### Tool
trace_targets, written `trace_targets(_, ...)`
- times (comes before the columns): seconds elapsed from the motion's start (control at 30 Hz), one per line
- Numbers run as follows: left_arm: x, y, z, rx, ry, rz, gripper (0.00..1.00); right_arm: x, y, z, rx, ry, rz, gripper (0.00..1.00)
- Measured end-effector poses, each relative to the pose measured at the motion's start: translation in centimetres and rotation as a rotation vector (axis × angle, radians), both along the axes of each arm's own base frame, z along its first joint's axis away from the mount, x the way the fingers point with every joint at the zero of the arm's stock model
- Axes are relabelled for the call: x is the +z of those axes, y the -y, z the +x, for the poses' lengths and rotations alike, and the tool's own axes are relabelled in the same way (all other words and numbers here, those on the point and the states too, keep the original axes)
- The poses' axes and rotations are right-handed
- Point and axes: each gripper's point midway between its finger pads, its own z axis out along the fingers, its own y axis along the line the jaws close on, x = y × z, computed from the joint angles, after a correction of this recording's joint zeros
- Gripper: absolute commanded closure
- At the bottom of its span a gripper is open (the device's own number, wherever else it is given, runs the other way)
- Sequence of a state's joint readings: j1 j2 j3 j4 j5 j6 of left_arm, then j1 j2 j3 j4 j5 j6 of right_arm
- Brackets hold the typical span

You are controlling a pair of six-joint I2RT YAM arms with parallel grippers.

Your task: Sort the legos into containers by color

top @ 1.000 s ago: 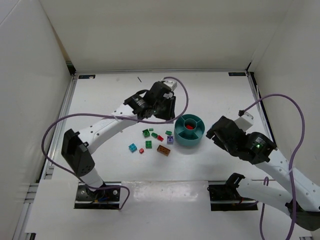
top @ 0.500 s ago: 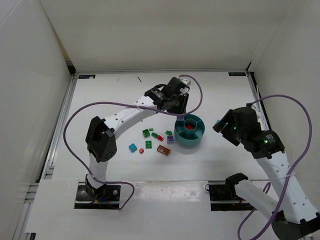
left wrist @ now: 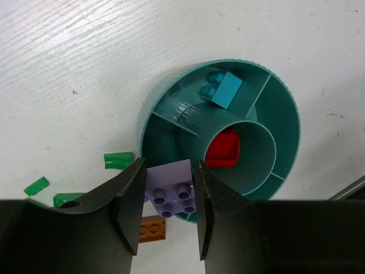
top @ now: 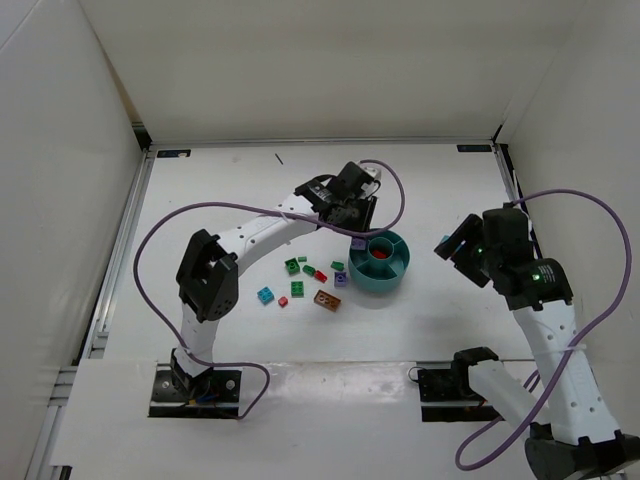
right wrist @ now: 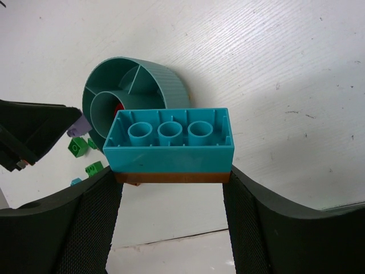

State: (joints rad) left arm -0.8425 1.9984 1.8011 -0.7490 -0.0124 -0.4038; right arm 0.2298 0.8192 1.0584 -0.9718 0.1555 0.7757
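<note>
Your left gripper (left wrist: pixel 168 201), clenched on a lilac plastic brick (left wrist: pixel 170 180), has swung over the round teal divided bowl (left wrist: pixel 288 123) mid-frame, so a drop looks next; right gripper (right wrist: pixel 171 191) grasps a teal-on-brown brick stack (right wrist: pixel 171 153).

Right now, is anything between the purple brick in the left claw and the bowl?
No, nothing I can see. The left gripper holds the purple brick right by the bowl's rim, with only air between them.

Place: robot lab cell
Walls: white panels (top: pixel 60 200) boxing the table (top: pixel 220 180)
Kit: two arms (top: pixel 255 232) bolted down, loose cables (top: pixel 137 262)
</note>
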Motion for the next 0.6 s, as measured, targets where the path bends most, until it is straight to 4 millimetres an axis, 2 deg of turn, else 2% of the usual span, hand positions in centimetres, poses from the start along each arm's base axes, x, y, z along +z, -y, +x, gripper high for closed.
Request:
trace_targets(0.1, -0.03, 0.16, -0.05, -0.001, -0.004, -0.007, 0.62, 0.10, -0.07, 0.10, 0.007, 0.007, -0.001, 0.69)
trace_targets(0.13, 0.03, 0.28, -0.02, 0.000, -0.002, -0.012, 0.59, 0.12, -0.11, 0.11, 0.011, 0.009, -0.003, 0.69)
trace_targets(0.23, -0.11, 0.50, 0.02, 0.005, -0.002, -0.023, 0.45, 0.13, -0.18, 0.11, 0.019, 0.010, -0.007, 0.69)
trace_targets(0.27, -0.27, 0.51, 0.00, 0.005, -0.003, -0.023, 0.37, 0.14, -0.20, 0.12, 0.022, 0.011, -0.008, 0.69)
trace_targets(0.43, -0.80, 0.34, -0.19, 0.011, -0.014, -0.017, 0.30, 0.13, -0.41, 0.04, 0.037, 0.012, -0.012, 0.69)
trace_targets(0.6, -0.79, 0.36, -0.19, 0.013, -0.016, -0.019, 0.30, 0.15, -0.50, 0.02, 0.044, 0.014, -0.013, 0.69)
